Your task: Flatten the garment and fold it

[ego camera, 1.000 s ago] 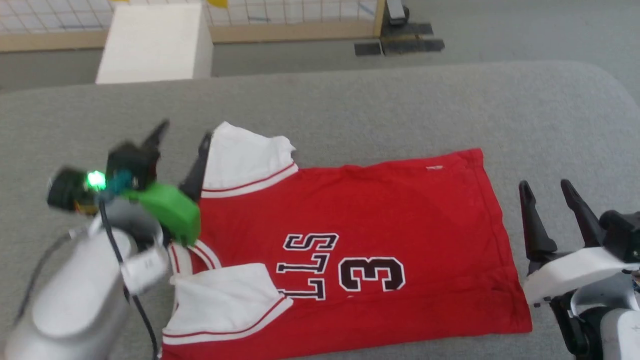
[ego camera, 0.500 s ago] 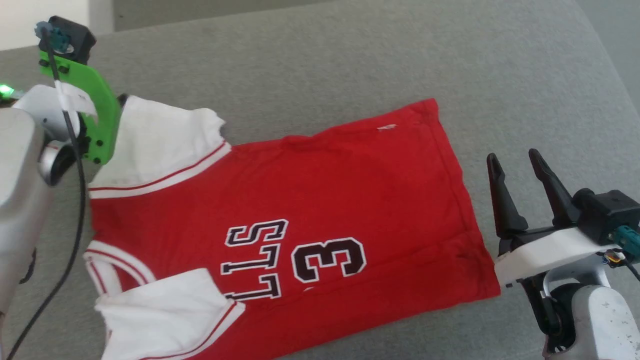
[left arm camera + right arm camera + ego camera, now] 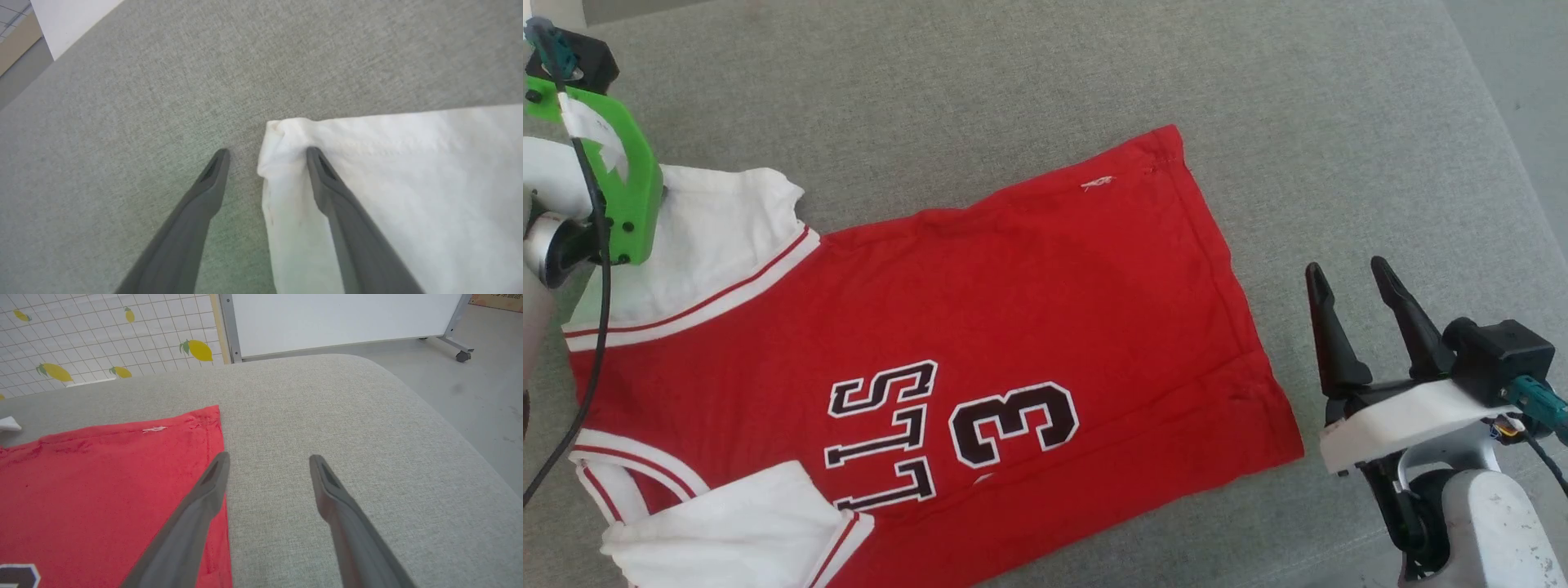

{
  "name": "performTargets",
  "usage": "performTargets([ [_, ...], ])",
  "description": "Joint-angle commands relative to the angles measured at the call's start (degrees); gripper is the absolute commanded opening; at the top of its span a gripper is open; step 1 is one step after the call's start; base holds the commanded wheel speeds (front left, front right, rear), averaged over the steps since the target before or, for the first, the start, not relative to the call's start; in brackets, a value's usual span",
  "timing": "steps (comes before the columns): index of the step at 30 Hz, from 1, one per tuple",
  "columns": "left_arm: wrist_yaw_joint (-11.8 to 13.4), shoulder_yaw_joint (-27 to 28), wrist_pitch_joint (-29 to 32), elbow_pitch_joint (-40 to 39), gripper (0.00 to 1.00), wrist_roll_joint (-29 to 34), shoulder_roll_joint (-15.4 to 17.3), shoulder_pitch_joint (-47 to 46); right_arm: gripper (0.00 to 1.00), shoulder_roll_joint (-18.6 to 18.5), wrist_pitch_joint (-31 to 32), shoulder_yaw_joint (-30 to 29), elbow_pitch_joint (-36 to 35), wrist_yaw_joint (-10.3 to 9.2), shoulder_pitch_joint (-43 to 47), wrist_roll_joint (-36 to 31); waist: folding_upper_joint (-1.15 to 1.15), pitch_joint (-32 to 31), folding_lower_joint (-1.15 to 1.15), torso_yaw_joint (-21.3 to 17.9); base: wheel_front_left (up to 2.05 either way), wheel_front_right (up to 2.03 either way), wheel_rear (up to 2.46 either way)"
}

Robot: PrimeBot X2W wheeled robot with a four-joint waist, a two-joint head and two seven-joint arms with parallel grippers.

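Observation:
The garment (image 3: 1013, 302), a red jersey with black lettering and a 3, lies spread on the grey cushion, white sleeves at the left, hem at the right. My left arm's green mount (image 3: 625, 196) hangs over the far white sleeve (image 3: 711, 237). In the left wrist view my left gripper (image 3: 267, 155) is open at that sleeve's corner (image 3: 282, 130), one finger over the white cloth (image 3: 408, 183), the other over bare cushion. My right gripper (image 3: 1347, 271) stands open just right of the hem, holding nothing. In the right wrist view that gripper (image 3: 269, 458) straddles bare cushion beside the red hem (image 3: 212, 433).
The grey cushion (image 3: 1094, 73) curves down to the floor at its right edge (image 3: 1535, 122). Beyond it stand a white wheeled board (image 3: 339, 318) and a lemon-patterned tiled panel (image 3: 102, 330). A white box (image 3: 69, 16) sits past the cushion's far left.
The head camera has tipped down and turned, shifting the whole picture. My left gripper has swung from beside the far sleeve to over its corner. The right gripper stays open by the hem.

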Motion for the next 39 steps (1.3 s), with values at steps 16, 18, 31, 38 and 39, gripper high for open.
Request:
performTargets([
  [16, 0.36, -1.78, -19.96, 1.1, 0.0, -1.29, -3.44, 2.43, 1.0, -1.29, 5.76, -1.64, -0.39, -0.09, 0.45, -3.51, 0.0, -7.9, 0.0, 6.41, 0.0, 0.0, 0.0],
  [18, 0.72, -1.48, -22.75, 0.16, 0.0, -1.38, -4.44, 3.13, 1.0, -2.62, 8.39, -1.43, -0.45, -0.09, 0.54, -3.07, 0.0, -8.97, 0.0, 7.8, 0.0, 0.0, 0.0],
  [31, 4.97, -1.57, -33.18, -17.52, 0.0, -0.32, -5.83, 10.66, 1.0, -17.6, 32.4, 5.07, 1.3, -0.09, -7.72, 5.76, 0.0, -8.97, 0.0, 17.48, 0.0, 0.0, 0.0],
  [38, 10.33, -1.57, -33.43, -32.3, 0.0, 0.79, -3.53, 15.81, 1.0, -24.47, 41.8, 9.98, 7.8, -0.09, -19.06, 7.65, 0.0, -5.56, 0.0, 21.21, 0.0, 0.0, 0.0],
  [39, 11.19, -1.61, -33.19, -34.41, 0.0, 0.94, -3.2, 16.57, 1.0, -24.97, 42.5, 10.59, 9.22, -0.09, -20.78, 7.9, 0.0, -4.99, 0.0, 21.79, 0.0, 0.0, 0.0],
])
